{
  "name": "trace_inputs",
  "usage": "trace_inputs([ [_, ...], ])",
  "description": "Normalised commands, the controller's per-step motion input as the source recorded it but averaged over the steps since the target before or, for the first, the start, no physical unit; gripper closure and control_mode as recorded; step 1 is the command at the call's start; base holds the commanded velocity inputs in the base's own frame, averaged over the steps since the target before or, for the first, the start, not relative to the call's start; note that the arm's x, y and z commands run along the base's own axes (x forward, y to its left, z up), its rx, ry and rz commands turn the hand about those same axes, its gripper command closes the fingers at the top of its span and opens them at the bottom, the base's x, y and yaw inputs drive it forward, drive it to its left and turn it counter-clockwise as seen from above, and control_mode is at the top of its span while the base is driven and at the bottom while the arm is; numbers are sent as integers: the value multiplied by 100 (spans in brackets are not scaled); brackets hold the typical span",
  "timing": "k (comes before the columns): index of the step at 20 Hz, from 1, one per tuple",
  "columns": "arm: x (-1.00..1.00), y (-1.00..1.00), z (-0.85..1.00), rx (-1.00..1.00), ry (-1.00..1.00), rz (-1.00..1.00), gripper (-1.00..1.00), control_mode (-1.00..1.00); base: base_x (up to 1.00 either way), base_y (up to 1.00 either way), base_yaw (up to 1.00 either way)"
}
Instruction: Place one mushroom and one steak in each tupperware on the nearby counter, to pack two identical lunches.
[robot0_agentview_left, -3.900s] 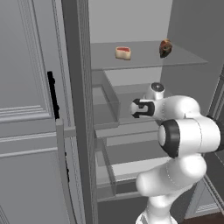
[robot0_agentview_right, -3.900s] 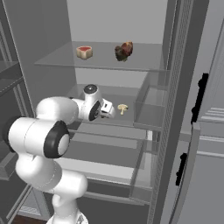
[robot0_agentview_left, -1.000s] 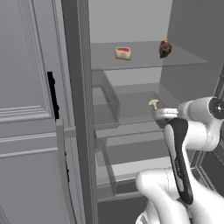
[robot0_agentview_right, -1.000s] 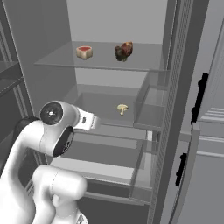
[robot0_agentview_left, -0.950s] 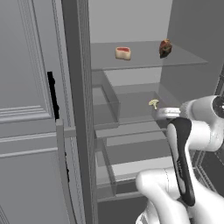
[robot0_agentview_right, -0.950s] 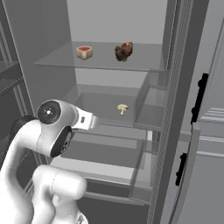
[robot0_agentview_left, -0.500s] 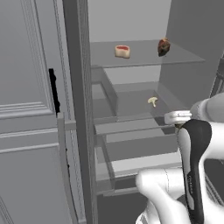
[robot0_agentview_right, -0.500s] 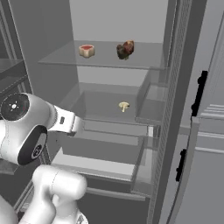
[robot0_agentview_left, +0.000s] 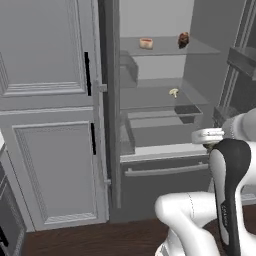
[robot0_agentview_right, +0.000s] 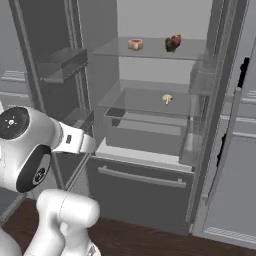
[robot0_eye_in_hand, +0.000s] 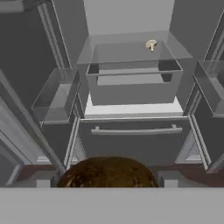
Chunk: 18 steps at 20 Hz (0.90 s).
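My gripper (robot0_eye_in_hand: 107, 183) is shut on a brown, mottled, dome-shaped mushroom (robot0_eye_in_hand: 107, 171) at the bottom of the hand view; the fingertips show on either side of it. My hand is held back from the open fridge, facing it. A small tan mushroom (robot0_agentview_left: 173, 92) (robot0_agentview_right: 167, 98) (robot0_eye_in_hand: 151, 44) sits on the glass middle shelf. On the top shelf lie a pink steak (robot0_agentview_left: 146, 43) (robot0_agentview_right: 135, 44) and a dark brown steak (robot0_agentview_left: 183, 39) (robot0_agentview_right: 173, 42). The tupperware is out of view; a sliver of the counter shows at the left edge of the left base view.
The fridge's door (robot0_agentview_left: 107, 100) stands open at left in the left base view, with grey cabinet panels (robot0_agentview_left: 45, 150) beside it. A crisper drawer (robot0_eye_in_hand: 133, 85) and a handled freezer drawer (robot0_eye_in_hand: 135, 130) sit below the shelves. Door bins (robot0_agentview_right: 60, 62) jut out at the sides.
Both base views have pulled back and shifted, so the base has backed away from the fridge. The arm has swung with it. The food on the shelves has not moved.
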Motion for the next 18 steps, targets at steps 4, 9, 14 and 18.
trace_inputs([
  [4,0,0,0,0,0,0,100,100,-40,100,29],
  [9,0,0,0,0,0,0,100,100,1,100,19],
  [14,0,0,0,0,0,0,100,100,67,92,22],
  [18,0,0,0,0,0,0,100,100,100,27,33],
])
